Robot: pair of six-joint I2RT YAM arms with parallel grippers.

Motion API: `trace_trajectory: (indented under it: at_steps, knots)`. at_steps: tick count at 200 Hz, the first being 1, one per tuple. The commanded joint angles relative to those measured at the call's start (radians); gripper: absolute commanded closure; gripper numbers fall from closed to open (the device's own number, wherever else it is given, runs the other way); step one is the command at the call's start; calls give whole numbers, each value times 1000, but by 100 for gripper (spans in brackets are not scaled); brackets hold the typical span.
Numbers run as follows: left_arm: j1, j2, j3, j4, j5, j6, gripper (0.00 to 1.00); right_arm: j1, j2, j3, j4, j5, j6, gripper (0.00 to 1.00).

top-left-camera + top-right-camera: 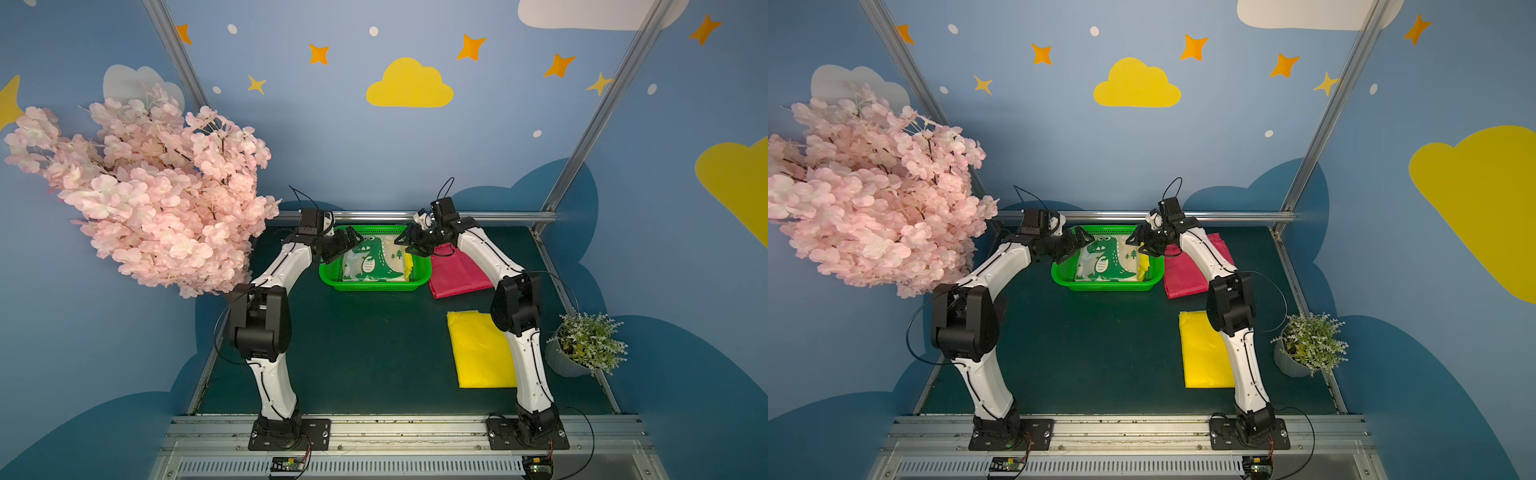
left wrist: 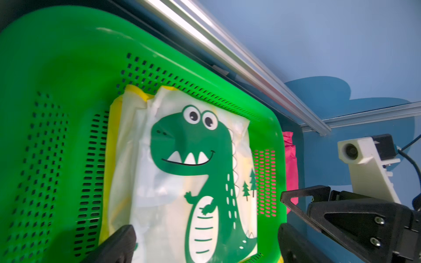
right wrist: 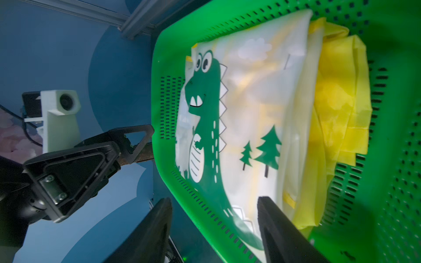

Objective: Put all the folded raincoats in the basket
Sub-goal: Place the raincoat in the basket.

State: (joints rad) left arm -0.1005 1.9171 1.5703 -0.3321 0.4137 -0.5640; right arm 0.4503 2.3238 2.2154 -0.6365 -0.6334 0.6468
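Note:
The bright green basket (image 1: 374, 286) (image 1: 1106, 286) stands at the far middle of the table. In it lies the folded raincoat (image 1: 376, 259) (image 1: 1108, 259), translucent white with a green dinosaur print, flat on top of a yellow sheet (image 3: 337, 95). My left gripper (image 1: 347, 245) (image 2: 206, 230) hangs open over the basket's left end, nothing between its fingers. Over the right end my right gripper (image 1: 409, 245) (image 3: 214, 202) is open too, one finger (image 3: 271, 218) above the raincoat (image 3: 250, 113) and the other outside the basket's rim (image 3: 200, 205). Neither gripper holds the raincoat (image 2: 182, 170).
A folded pink raincoat (image 1: 453, 274) lies just right of the basket, under my right arm. A folded yellow raincoat (image 1: 482, 349) lies nearer on the right. A potted plant (image 1: 586, 345) stands at the right edge, a pink blossom tree (image 1: 158, 187) overhangs the left. A metal rail (image 1: 415, 216) runs behind the basket.

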Motion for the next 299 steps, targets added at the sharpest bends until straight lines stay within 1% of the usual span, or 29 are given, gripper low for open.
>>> trace_trajectory:
  at_steps: [1, 34, 62, 85, 109, 147, 182, 208, 234, 266, 276, 286, 299]
  knots:
    - [-37, 12, 0, 11, 28, 8, 0, 38, -17, -9, 9, -14, 4, 36]
    - [-47, 64, -53, 69, 56, -29, 0, 57, 68, -8, 20, -23, 35, 36]
    - [-43, 105, -68, 68, 50, -19, 0, 42, 128, -5, 24, -28, 56, 36]
    - [-33, 121, -70, 64, 56, -16, 0, 27, 133, -3, 12, -29, 60, 36]
    - [-31, 97, -68, 67, 64, -6, 0, 24, 90, -5, -9, -20, 37, 36]
    - [-34, 34, -57, 61, 71, 7, 0, 28, -17, -30, -51, 7, 6, 36]
    - [-58, -38, -65, 45, 59, 20, 0, 39, -161, -128, -80, 78, -38, 36]
    - [-96, -99, -100, 41, 48, 20, 0, 52, -285, -234, -96, 156, -78, 35]
    - [-144, -163, -144, 46, 36, 20, 0, 63, -400, -354, -112, 254, -121, 26]
    - [-216, -247, -221, 50, 0, 24, 0, 65, -537, -503, -124, 374, -163, 13]
    - [-242, -273, -250, 55, -13, 25, 0, 64, -583, -554, -124, 413, -176, 6]
    - [-272, -300, -279, 62, -31, 20, 0, 65, -628, -602, -124, 452, -186, 3]
    - [-310, -330, -320, 79, -53, 3, 0, 61, -687, -660, -125, 499, -199, 2]
